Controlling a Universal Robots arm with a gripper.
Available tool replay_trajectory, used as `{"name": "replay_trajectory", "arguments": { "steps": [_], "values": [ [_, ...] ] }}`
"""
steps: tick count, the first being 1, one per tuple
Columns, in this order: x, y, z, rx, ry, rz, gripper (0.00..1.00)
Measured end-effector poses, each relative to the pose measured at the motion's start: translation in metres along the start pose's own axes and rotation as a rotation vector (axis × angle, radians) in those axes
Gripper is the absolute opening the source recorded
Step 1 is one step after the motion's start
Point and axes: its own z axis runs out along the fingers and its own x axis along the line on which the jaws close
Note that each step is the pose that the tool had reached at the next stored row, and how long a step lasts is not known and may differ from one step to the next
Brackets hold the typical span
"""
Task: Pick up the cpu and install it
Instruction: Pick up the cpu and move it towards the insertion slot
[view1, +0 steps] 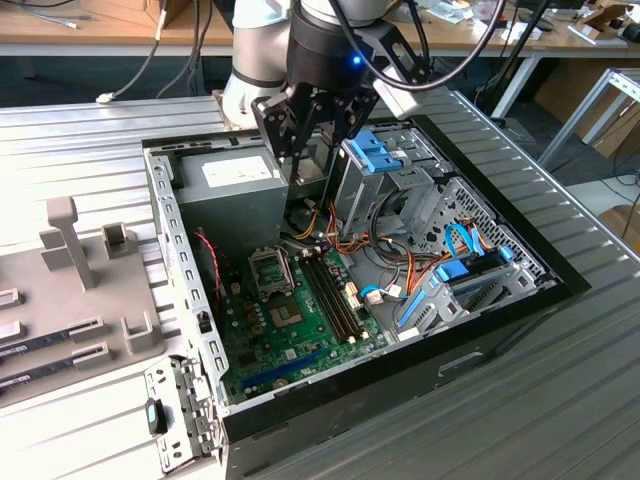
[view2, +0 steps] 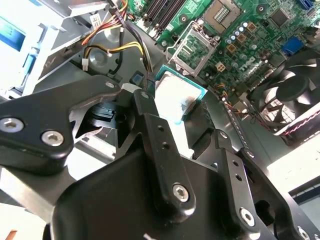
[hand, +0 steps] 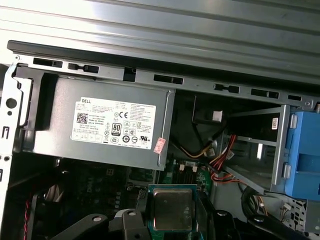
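The cpu (view2: 176, 96), a small square chip with a silvery top and a thin green rim, hangs in the air over the open computer case (view1: 190, 300). My gripper (view2: 176, 111) is shut on it, one black finger on each side, and both wrist views show this; in the first wrist view the cpu (hand: 172, 207) sits between the fingers of my gripper (hand: 172, 222). In the exterior view my gripper (view1: 310, 160) hovers above the case's back part, beside the grey power supply (view1: 235, 180). The motherboard's square socket (view1: 270, 268) lies below and nearer the front, uncovered, seen also as the socket (view2: 192, 50).
Memory sticks (view1: 330, 290) run beside the socket. Blue drive cages (view1: 380, 155) and bundles of coloured cables (view1: 400, 270) fill the case on the exterior view's right. A black fan (view2: 290, 95) sits near the board. A grey fixture tray (view1: 70, 290) lies outside the case on the exterior view's left.
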Motion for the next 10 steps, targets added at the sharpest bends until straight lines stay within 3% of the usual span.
{"name": "replay_trajectory", "arguments": {
  "steps": [10],
  "values": [
    [-0.0075, -0.0013, 0.0027, 0.0011, 0.0001, 0.000, 0.47]
  ]
}}
